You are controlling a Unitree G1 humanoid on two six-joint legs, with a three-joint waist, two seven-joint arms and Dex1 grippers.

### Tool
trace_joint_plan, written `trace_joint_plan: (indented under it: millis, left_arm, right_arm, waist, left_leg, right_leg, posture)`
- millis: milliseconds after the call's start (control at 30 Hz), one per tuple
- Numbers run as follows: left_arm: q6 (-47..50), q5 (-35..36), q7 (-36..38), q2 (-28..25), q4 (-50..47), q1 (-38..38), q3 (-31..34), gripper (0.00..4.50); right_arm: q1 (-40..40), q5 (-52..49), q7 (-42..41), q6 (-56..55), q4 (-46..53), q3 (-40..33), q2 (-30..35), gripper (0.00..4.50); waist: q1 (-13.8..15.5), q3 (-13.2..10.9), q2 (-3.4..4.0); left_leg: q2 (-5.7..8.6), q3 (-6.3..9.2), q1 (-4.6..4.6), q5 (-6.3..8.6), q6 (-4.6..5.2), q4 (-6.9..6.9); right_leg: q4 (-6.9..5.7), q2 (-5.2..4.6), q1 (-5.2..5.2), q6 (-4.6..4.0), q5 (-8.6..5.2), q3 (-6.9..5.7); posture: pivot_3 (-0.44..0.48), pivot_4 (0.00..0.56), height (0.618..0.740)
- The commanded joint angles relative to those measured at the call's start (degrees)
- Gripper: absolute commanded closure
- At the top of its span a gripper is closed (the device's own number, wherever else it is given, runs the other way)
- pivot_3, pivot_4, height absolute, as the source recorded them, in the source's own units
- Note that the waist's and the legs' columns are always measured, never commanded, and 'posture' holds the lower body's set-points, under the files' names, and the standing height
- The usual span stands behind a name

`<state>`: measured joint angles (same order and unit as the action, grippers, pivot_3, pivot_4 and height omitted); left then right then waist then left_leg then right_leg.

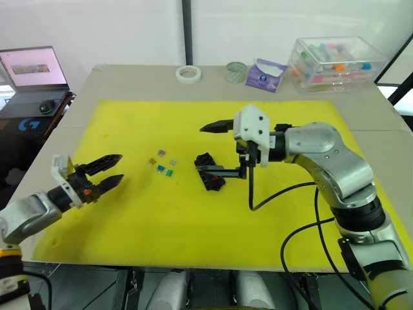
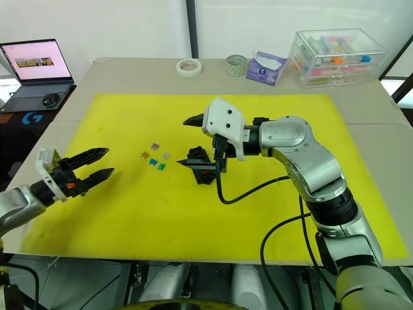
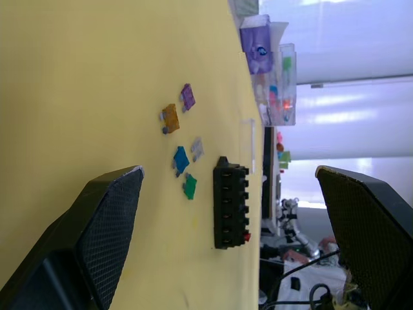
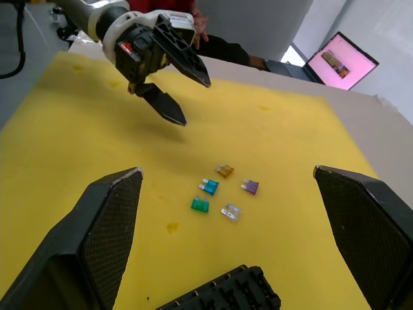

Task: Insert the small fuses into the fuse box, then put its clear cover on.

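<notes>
The black fuse box (image 1: 210, 173) lies mid-mat with one red fuse (image 3: 246, 238) in an end slot. Five loose small fuses lie just left of it: yellow (image 1: 152, 161), purple (image 1: 162, 153), grey (image 1: 172, 161), teal (image 1: 160, 168) and green (image 1: 169, 172). My right gripper (image 1: 199, 148) is open wide, hovering over the fuse box with its lower finger reaching across it. My left gripper (image 1: 120, 167) is open and empty, above the mat left of the fuses and pointing at them. I can just make out the clear cover.
A yellow mat (image 1: 193, 219) covers the table. Along the far edge stand a large clear box of coloured tubes (image 1: 332, 61), a purple packet (image 1: 264, 74), a small green roll (image 1: 236, 71) and a white tape roll (image 1: 188, 73). A laptop (image 1: 32, 68) sits off to the left.
</notes>
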<state>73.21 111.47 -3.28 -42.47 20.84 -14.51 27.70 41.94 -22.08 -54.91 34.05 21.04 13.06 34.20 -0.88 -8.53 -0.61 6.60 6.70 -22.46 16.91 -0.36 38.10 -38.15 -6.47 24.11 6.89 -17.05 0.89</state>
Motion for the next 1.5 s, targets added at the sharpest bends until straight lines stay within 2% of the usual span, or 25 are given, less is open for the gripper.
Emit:
trace_joint_plan:
  millis: [33, 267, 433, 467, 600, 833, 1500]
  left_arm:
    - [-0.8, 1.3, -1.6, 1.2, 3.2, -4.6, -1.9, 0.0]
    - [0.6, -0.2, -2.8, 3.1, 8.0, -8.7, -5.0, 0.0]
    - [0.0, -3.1, -2.7, 4.8, 10.6, -12.0, -5.0, 0.0]
    - [-6.3, -1.3, -1.4, 3.9, 7.6, -10.2, -9.0, 0.0]
    - [-1.6, -3.9, -2.0, 5.8, 9.8, -12.2, -6.8, 0.0]
    - [-1.5, -6.7, -1.6, 7.9, 10.6, -13.7, -5.8, 0.0]
    - [0.1, -13.7, 0.9, 8.2, 13.3, -14.3, -1.4, 0.0]
  right_arm:
    - [0.9, 0.2, 0.9, -0.3, 1.6, -1.3, 0.0, 0.02]
    - [1.1, 0.4, 1.4, 0.3, 2.3, -1.2, 0.0, 0.02]
    - [0.9, -0.1, 1.8, 1.3, 3.4, -1.5, 0.2, 0.02]
    - [0.9, -0.2, 1.9, 1.5, 3.6, -1.5, 0.2, 0.02]
    - [0.9, -0.2, 2.3, 2.0, 4.0, -1.7, 0.2, 0.02]
    - [1.3, -0.3, 2.3, 2.6, 4.2, -2.0, 0.4, 0.02]
    - [1.8, -0.5, 2.4, 3.1, 4.1, -2.1, 0.4, 0.02]
  waist:
    - [0.0, 0.0, -0.01]
    - [-0.2, 0.0, -0.02]
    - [0.2, 0.0, -0.03]
    - [0.2, 0.0, -0.04]
    - [0.2, 0.0, -0.04]
    - [0.2, 0.0, -0.04]
    - [-0.1, 0.0, -0.05]
  left_leg:
    - [0.0, 0.0, 0.0, 0.0, 0.0, 0.01]
    - [0.01, -0.01, 0.0, -0.01, -0.01, 0.01]
    - [0.04, -0.01, 0.0, -0.02, -0.03, 0.04]
    - [0.06, 0.0, 0.0, -0.02, -0.03, 0.05]
    - [0.05, 0.0, 0.0, -0.02, -0.03, 0.04]
    - [0.07, 0.0, 0.0, -0.02, -0.03, 0.06]
    - [0.06, 0.0, 0.0, -0.02, -0.03, 0.04]
  right_leg:
    - [-0.02, 0.0, 0.0, 0.0, 0.0, 0.0]
    - [-0.06, 0.0, 0.01, 0.0, 0.0, 0.02]
    - [-0.05, -0.02, 0.04, 0.0, 0.0, 0.02]
    - [-0.05, -0.04, 0.04, 0.0, 0.0, 0.02]
    - [-0.05, -0.04, 0.01, 0.0, 0.0, 0.02]
    - [-0.05, -0.06, 0.01, 0.0, 0.0, 0.02]
    - [-0.06, -0.04, 0.0, 0.0, 0.0, 0.02]
  posture:
    - [0.0, 0.15, 0.74]
    - [0.0, 0.15, 0.74]
    - [0.0, 0.15, 0.74]
    - [0.0, 0.15, 0.74]
    - [0.0, 0.15, 0.74]
    - [0.0, 0.15, 0.74]
    - [0.0, 0.15, 0.74]
